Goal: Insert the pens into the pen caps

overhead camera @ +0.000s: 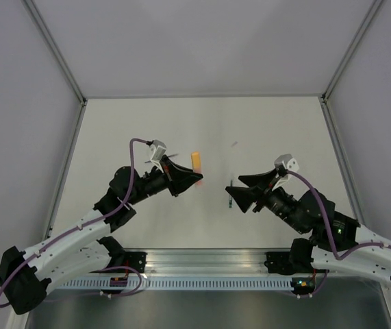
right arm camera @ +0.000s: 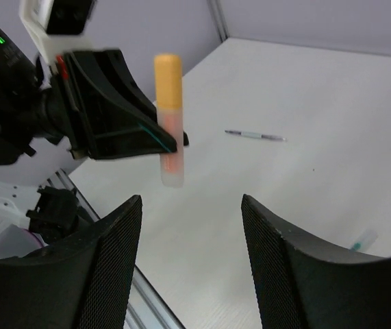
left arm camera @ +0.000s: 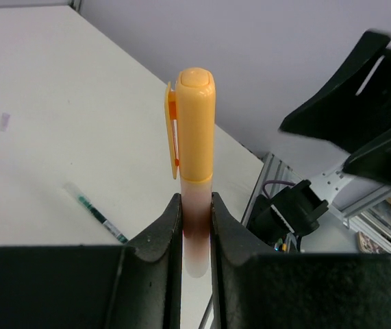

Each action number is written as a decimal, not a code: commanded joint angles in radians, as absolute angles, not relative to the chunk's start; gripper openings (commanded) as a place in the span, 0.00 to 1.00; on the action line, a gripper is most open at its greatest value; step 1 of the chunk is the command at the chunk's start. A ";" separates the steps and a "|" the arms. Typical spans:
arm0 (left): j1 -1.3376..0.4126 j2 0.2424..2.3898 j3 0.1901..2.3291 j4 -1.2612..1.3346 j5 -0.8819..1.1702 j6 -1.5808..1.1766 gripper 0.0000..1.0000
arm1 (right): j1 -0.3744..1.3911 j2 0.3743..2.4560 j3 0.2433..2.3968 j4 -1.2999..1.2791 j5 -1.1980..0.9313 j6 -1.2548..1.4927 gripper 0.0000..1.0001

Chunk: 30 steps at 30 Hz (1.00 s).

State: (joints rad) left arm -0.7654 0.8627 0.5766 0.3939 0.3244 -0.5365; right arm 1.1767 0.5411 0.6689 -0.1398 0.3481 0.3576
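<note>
My left gripper (overhead camera: 195,177) is shut on the pink-orange marker (left arm camera: 197,212), holding it upright above the table. The yellow-orange cap (left arm camera: 194,120) sits on the marker's upper end. The capped marker also shows in the right wrist view (right arm camera: 170,147). My right gripper (overhead camera: 235,187) is open and empty, facing the marker from a short way to the right, jaws wide (right arm camera: 191,199). The green pen (overhead camera: 231,196) lies on the table just under the right gripper and shows in the left wrist view (left arm camera: 97,214). A thin silver-grey pen (right arm camera: 253,135) lies farther off. A small grey cap (overhead camera: 234,144) lies beyond. No green cap shows.
The white table (overhead camera: 284,130) is walled by grey panels at the back and sides. An aluminium rail (overhead camera: 202,260) with both arm bases runs along the near edge. A pale stick end with a green tip (right arm camera: 363,239) lies by the right finger, probably the green pen.
</note>
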 commanded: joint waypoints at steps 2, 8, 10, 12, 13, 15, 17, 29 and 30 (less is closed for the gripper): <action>-0.769 0.865 0.595 0.313 0.347 -0.451 0.02 | 1.183 0.596 0.854 -0.189 0.434 0.309 0.64; -0.769 0.966 0.610 0.296 0.442 -0.460 0.02 | 1.183 0.790 1.015 -0.183 0.535 0.287 0.64; -0.769 0.982 0.611 0.310 0.469 -0.460 0.02 | 1.183 0.859 1.049 -0.192 0.551 0.307 0.65; -0.769 0.979 0.603 0.330 0.494 -0.459 0.02 | 1.181 0.903 1.089 -0.202 0.558 0.316 0.63; -0.769 0.973 0.597 0.340 0.500 -0.459 0.02 | 1.183 0.938 1.097 -0.209 0.561 0.321 0.61; -0.769 0.939 0.565 0.388 0.512 -0.466 0.02 | 1.180 0.956 1.082 -0.180 0.542 0.325 0.59; -0.769 0.904 0.534 0.446 0.537 -0.476 0.02 | 1.178 0.963 1.046 -0.117 0.502 0.336 0.59; -0.769 0.877 0.514 0.476 0.551 -0.480 0.02 | 1.173 1.077 1.118 -0.100 0.456 0.373 0.56; -0.769 0.876 0.512 0.474 0.552 -0.479 0.02 | 1.175 1.087 1.120 -0.101 0.457 0.373 0.55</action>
